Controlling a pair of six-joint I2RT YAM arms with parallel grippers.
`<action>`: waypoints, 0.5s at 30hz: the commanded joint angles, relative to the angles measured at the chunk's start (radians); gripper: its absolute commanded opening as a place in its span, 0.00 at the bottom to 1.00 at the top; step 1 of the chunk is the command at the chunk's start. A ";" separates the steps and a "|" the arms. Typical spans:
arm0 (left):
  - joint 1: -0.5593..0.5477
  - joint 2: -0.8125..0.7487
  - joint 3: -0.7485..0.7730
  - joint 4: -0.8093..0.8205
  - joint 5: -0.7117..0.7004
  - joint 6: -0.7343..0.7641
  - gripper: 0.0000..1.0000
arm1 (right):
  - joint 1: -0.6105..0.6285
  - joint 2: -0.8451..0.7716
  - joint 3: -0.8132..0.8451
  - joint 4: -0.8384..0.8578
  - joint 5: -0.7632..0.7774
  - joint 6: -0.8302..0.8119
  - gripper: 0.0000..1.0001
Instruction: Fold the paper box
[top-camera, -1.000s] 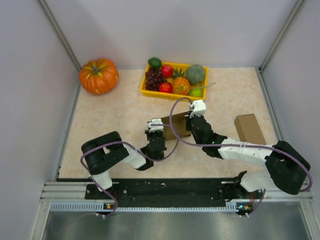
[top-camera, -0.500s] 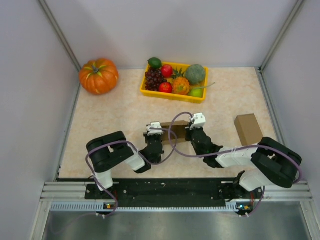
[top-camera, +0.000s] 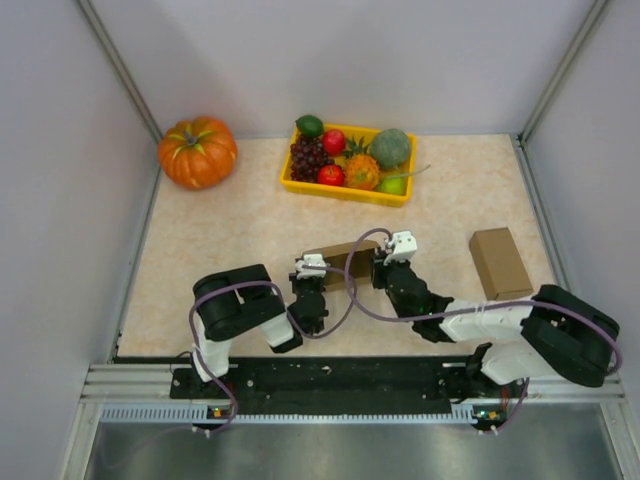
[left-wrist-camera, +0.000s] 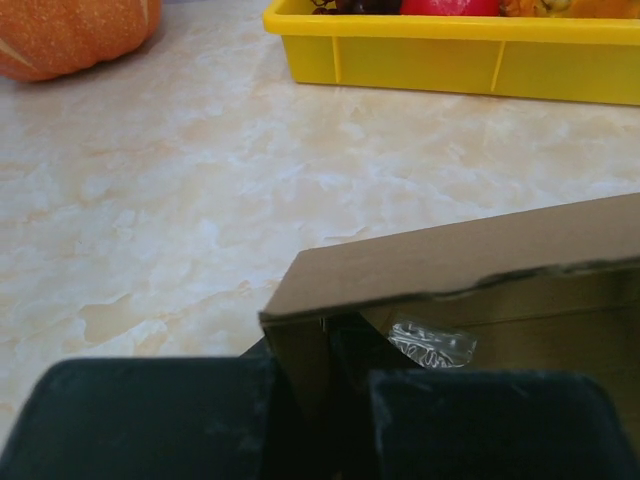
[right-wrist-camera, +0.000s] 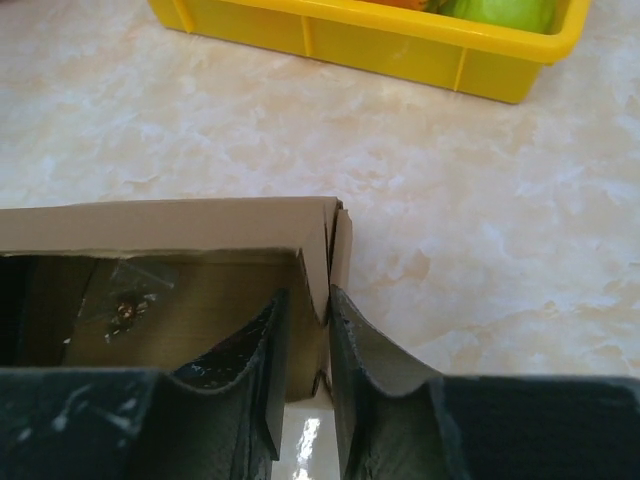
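Looked like robot lab test cell: plain white panels (top-camera: 330, 60), aluminium rail (top-camera: 130, 390), probably fake fruit (top-camera: 391, 147) in yellow tray (top-camera: 340, 192).

On my top view I see two arms built alike. The left arm (top-camera: 232, 303) and the right arm (top-camera: 568, 340) each pair bulky, rounded black joint housings with smooth white link sections. A thin lilac cable (top-camera: 349, 268) trails in loose loops along each arm. Each wrist carries a small white camera housing (top-camera: 402, 242). Both bases sit on a black plate (top-camera: 340, 374) fronted by a ribbed silver rail (top-camera: 330, 411). On my wrist views, the right gripper (right-wrist-camera: 305, 350) has matte black fingers (right-wrist-camera: 375, 385), curved on their inner faces and flecked with pale scuffs. The left gripper (left-wrist-camera: 320, 400) shows as two blocky, plain black fingers.
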 joint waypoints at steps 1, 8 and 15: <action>-0.024 0.085 0.022 0.228 -0.040 0.112 0.00 | 0.014 -0.150 0.008 -0.163 -0.041 0.104 0.28; -0.029 0.072 0.019 0.229 -0.026 0.118 0.00 | 0.005 -0.503 0.063 -0.741 -0.174 0.278 0.60; -0.029 0.066 0.010 0.228 -0.011 0.114 0.00 | -0.257 -0.539 0.291 -1.068 -0.641 0.283 0.85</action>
